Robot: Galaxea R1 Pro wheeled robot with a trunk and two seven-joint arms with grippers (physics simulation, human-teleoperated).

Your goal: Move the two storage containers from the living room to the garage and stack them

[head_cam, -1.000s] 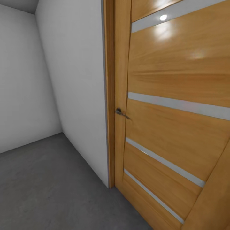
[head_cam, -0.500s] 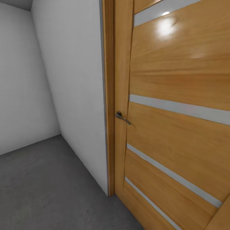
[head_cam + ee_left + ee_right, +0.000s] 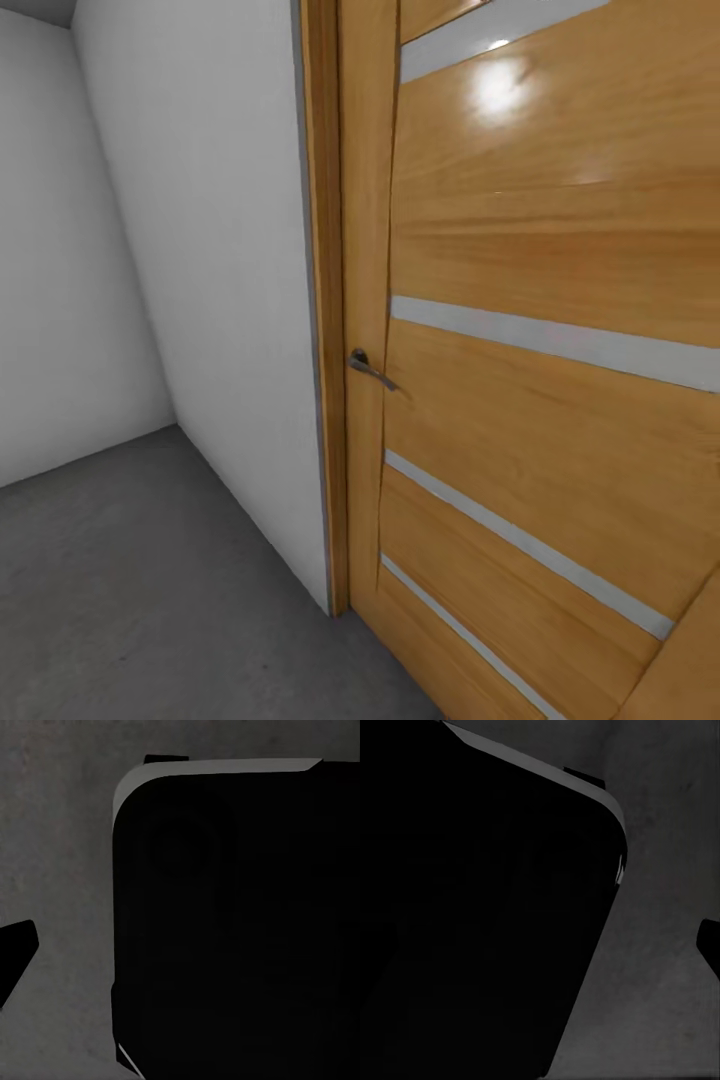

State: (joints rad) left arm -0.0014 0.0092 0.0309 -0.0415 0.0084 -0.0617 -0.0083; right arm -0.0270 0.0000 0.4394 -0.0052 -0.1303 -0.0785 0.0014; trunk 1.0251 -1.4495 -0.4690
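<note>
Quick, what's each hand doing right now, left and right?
Left hand: cannot be told; dark robot body over grey floor.
Right hand: cannot be told either.

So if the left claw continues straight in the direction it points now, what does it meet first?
Probably the grey concrete floor or the large black body beside it, seemingly the robot's own base. Depth is unclear, so which comes first cannot be told.
</note>
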